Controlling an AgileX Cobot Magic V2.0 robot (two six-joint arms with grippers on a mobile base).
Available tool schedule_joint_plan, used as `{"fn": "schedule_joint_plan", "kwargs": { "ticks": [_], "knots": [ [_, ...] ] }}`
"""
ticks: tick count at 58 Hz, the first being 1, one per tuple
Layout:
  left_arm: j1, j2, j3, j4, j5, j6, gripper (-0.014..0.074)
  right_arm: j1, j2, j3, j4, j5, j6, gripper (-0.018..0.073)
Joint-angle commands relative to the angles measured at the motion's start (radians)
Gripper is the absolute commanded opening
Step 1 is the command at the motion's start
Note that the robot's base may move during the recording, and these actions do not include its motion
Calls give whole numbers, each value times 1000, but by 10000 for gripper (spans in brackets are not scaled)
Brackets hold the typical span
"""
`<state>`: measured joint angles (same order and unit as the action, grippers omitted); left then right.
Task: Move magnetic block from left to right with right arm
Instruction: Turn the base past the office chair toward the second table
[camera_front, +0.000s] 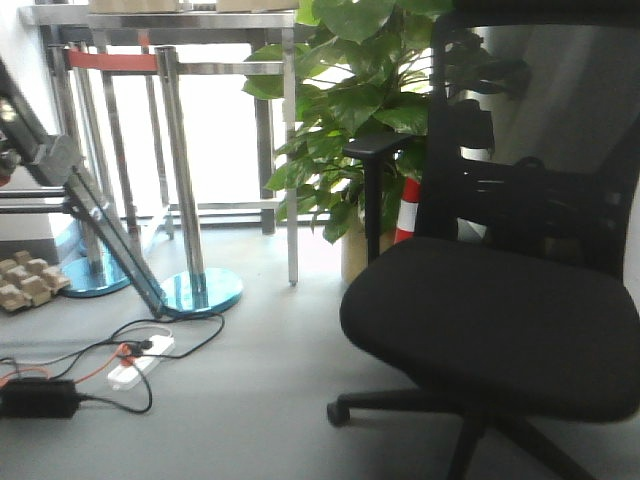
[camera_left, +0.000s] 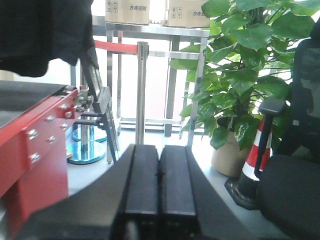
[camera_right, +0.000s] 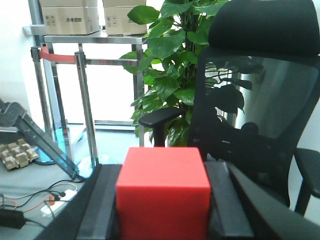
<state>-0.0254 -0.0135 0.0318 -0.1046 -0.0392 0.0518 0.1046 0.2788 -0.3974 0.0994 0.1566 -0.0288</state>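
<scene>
My right gripper (camera_right: 162, 200) squeezes the red block (camera_right: 162, 190), at 6 o'clock in its camera; my left gripper (camera_left: 160, 185) has its fingers together, holding nothing. I should hold tight and carry the block slowly toward 3 o'clock, so it cannot slip.

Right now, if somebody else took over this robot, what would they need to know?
Tools: left tool is shut and empty; right tool is shut on the red magnetic block, pointing toward the black office chair.
Done: the block is grasped.
Left: carry it to the right and set it down. The placing spot is not in view.
</scene>
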Motion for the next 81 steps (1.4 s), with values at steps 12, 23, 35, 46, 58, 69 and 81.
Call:
{"fn": "schedule_joint_plan", "kwargs": {
  "ticks": [12, 23, 35, 46, 58, 69, 81],
  "knots": [
    [1, -9, 8, -5, -87, 0, -126, -7, 10, -33, 2, -88, -10, 277],
    [1, -9, 8, -5, -87, 0, -126, -7, 10, -33, 2, -88, -10, 277],
    [1, -9, 8, -5, -87, 0, -126, -7, 10, -33, 2, -88, -10, 277],
    [1, -9, 8, -5, -87, 0, -126, -7, 10, -33, 2, -88, -10, 277],
    [1, -9, 8, -5, -87, 0, -126, -7, 10, -33, 2, -88, -10, 277],
    [1, -9, 8, -5, -87, 0, -126, -7, 10, -33, 2, -88, -10, 277],
    [1, -9, 8, -5, -87, 0, -126, -7, 10, -33, 2, -88, -10, 277]
  ]
}}
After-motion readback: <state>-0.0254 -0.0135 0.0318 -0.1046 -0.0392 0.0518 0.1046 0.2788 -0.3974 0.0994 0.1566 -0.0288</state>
